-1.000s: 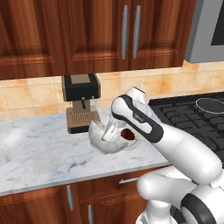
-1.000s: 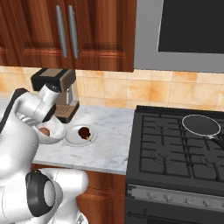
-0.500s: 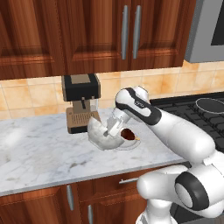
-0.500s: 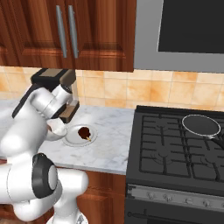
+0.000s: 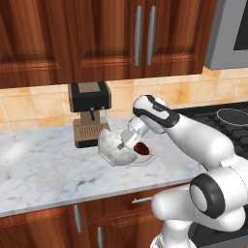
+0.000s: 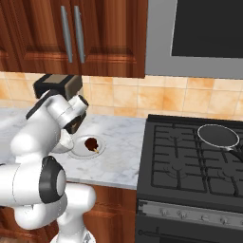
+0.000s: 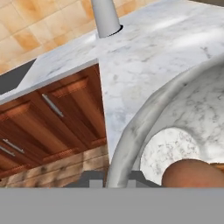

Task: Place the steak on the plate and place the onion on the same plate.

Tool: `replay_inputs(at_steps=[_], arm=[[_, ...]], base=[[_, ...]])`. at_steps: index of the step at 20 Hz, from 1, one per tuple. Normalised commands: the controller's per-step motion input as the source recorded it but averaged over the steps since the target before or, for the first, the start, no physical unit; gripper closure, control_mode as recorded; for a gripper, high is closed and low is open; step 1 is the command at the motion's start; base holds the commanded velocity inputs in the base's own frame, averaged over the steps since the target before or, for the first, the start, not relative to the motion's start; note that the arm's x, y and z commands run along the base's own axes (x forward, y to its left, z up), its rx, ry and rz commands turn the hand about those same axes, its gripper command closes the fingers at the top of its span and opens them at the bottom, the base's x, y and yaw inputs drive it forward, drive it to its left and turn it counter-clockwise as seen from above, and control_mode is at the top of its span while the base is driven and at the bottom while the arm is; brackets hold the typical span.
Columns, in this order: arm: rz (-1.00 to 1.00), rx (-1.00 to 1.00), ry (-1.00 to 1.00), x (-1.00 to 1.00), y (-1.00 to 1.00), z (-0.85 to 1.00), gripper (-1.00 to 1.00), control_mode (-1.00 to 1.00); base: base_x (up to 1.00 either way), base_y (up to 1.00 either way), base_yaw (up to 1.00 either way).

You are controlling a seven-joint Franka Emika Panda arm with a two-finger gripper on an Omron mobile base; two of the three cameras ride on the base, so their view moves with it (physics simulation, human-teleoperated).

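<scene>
Onion step in hand, with the meat already on its dish.
Small dark red-brown steak [image 5: 142,147] lay on the flat round white plate [image 5: 148,160]. The gripper [image 5: 124,144] had its jaws clamped on the rim of the deep grey-white bowl [image 5: 112,151], tipped up at the plate's 9 o'clock. The small round tan-orange onion [image 7: 192,173] sat inside. Next, I think, it must roll onto the plate. Around them were a grey marble counter [image 5: 43,169], brown coffee machine [image 5: 89,114] at 12 o'clock, and black stove [image 6: 190,166] at 3 o'clock.

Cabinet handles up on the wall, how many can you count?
2. In the left base view, one handle and a second handle hang side by side on the upper doors above the coffee machine. More may be hidden.
</scene>
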Motion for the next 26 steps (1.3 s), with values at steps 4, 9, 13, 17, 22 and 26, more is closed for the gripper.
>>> replay_inputs(at_steps=[4,9,13,17,22,26], arm=[[0.0,0.08,0.0,0.11,-0.1,-0.08,1.0,-1.0],[0.0,0.01,0.0,0.1,-0.12,-0.06,1.0,-1.0],[0.0,0.07,0.0,0.13,-0.04,-0.03,1.0,-1.0],[0.0,0.07,0.0,0.17,0.0,-0.06,1.0,-1.0],[0.0,0.05,0.0,0.2,0.0,-0.09,1.0,-1.0],[0.0,0.03,0.0,0.2,0.0,-0.06,1.0,-1.0]], base=[[0.0,0.0,0.0],[0.0,0.0,0.0],[0.0,0.0,0.0],[0.0,0.0,0.0],[0.0,0.0,0.0],[0.0,0.0,0.0]])
